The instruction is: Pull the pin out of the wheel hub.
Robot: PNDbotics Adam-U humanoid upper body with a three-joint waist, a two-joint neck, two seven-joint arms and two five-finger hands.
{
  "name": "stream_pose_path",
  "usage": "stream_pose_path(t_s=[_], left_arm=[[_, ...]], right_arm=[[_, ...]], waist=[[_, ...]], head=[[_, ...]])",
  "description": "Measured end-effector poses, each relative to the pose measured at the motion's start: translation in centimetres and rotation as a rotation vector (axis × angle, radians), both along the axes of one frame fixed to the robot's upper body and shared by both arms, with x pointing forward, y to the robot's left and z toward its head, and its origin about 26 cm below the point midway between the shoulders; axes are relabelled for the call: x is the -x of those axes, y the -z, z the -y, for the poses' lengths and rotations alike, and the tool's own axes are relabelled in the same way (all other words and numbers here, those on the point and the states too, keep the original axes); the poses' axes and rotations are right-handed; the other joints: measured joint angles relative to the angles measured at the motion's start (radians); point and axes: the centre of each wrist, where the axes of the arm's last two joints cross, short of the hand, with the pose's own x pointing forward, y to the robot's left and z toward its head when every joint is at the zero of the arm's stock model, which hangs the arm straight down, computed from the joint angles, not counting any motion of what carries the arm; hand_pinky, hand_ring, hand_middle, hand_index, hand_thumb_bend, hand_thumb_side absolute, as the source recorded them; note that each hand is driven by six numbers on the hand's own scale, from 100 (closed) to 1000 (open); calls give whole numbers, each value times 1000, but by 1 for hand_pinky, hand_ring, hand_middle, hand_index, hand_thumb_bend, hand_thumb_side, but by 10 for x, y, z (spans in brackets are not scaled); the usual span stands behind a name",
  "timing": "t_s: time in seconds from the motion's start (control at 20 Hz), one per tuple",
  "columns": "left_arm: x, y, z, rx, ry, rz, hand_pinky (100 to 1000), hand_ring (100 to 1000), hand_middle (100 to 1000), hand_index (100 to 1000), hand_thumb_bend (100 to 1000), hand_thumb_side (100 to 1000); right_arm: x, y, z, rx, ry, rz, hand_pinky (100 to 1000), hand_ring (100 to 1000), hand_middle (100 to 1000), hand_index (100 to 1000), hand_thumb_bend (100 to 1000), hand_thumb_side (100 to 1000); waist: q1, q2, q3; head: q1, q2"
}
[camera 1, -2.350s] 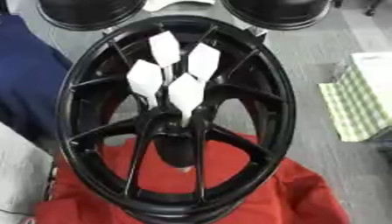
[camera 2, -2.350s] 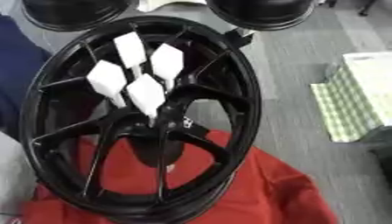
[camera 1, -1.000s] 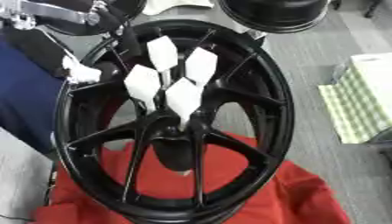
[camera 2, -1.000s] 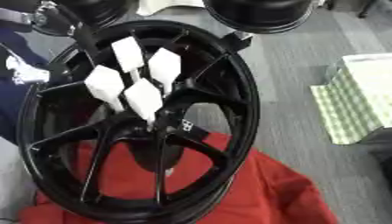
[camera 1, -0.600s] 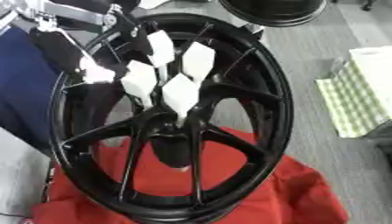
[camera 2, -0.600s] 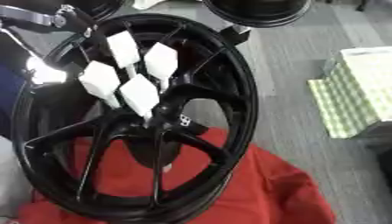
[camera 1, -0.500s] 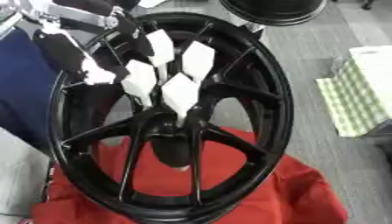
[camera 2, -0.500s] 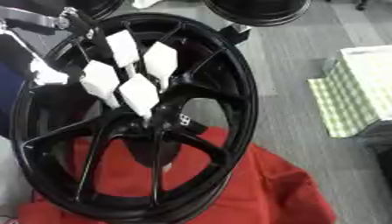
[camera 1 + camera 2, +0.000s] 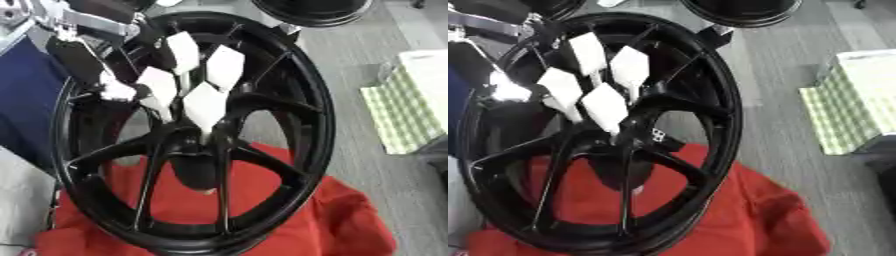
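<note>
Glossy black multi-spoke alloy wheel hub (image 9: 262, 105), lying face up on crumpled red cloth (image 9: 341, 220). Four white faceted pins (image 9: 204, 105) project from its centre toward eleven o'clock. Left hand (image 9: 83, 57), black with silver bracket, at ten o'clock beside the pins; finger state cannot be told.

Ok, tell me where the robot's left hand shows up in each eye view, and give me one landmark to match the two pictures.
Left eye view: the left hand is at upper left, over the wheel's left rim, its pale fingertips beside the white pins.
Right eye view: at the far left edge, partly cut off, again just left of the white pins.
Shared landmark: the cluster of four white pins above the hub.
</note>
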Motion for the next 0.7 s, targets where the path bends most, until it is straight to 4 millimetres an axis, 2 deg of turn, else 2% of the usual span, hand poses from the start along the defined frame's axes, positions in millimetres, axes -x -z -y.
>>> stream_pose_path(t_s=[0.05,0.1,0.4,0.7], left_arm=[[0,0,0,-2,0,3,857,833,768,865,282,550],[0,1,0,-4,0,6,855,831,766,858,280,570],[-2,5,-1,-23,-5,12,850,826,761,860,280,564],[-3,7,-2,-33,-5,15,846,820,756,861,279,536]], right_arm=[[0,0,0,-1,-1,0,709,580,517,670,293,236],[0,0,0,-2,-1,0,709,580,517,670,293,236],[0,0,0,-5,-1,2,709,579,517,670,292,237],[0,1,-1,-9,-2,3,709,580,517,670,293,238]], waist=[[0,2,0],[0,3,-1],[-1,4,-5],[-1,5,-6]], head=[[0,0],[0,0],[0,0],[1,0]])
